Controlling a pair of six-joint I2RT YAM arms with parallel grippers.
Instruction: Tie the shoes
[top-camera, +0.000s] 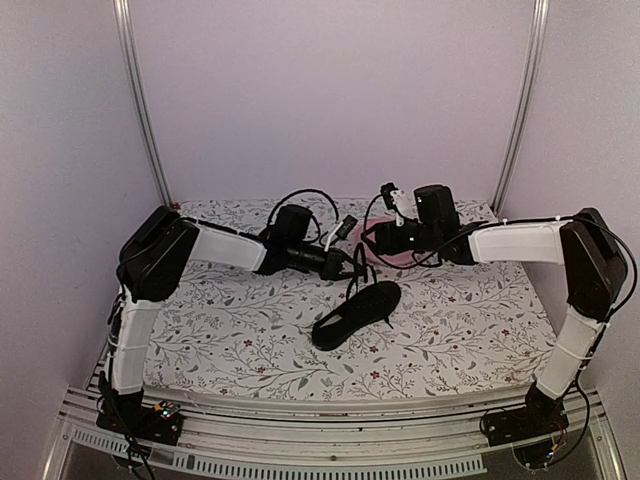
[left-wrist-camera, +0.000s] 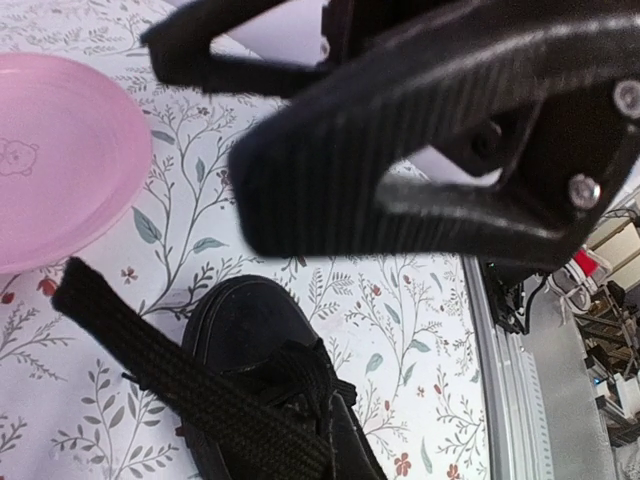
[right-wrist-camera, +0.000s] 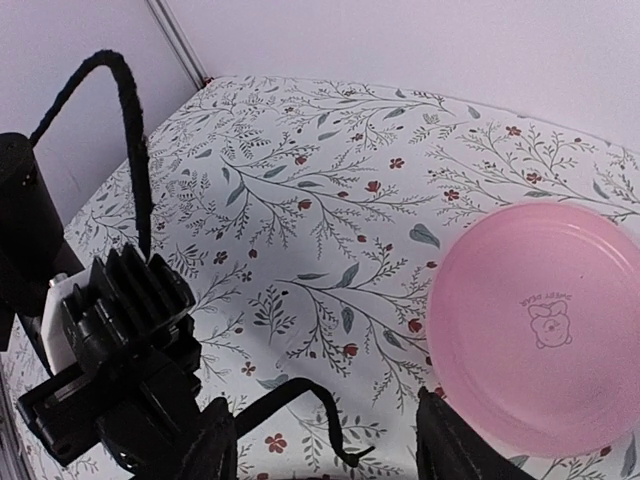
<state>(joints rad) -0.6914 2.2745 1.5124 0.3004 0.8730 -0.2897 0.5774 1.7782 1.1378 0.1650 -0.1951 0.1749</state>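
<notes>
The black shoe (top-camera: 355, 313) lies on the floral mat, toe toward the back; its toe (left-wrist-camera: 240, 330) fills the bottom of the left wrist view. My left gripper (top-camera: 351, 263) hovers just behind the toe, shut on a black lace (left-wrist-camera: 190, 385) that rises taut from the shoe. The lace's free end (right-wrist-camera: 345, 425) curls out between the fingers of my right gripper (right-wrist-camera: 330, 455), which is open and touches nothing. The right gripper (top-camera: 372, 240) sits close beside the left one, and its fingers (left-wrist-camera: 390, 150) loom overhead.
A pink plate (right-wrist-camera: 540, 330) rests on the mat behind the shoe, also in the left wrist view (left-wrist-camera: 50, 170) and half hidden under the right gripper (top-camera: 398, 257). A black cable (right-wrist-camera: 130, 130) arches off the left wrist. Walls and metal posts (top-camera: 140, 100) close the back.
</notes>
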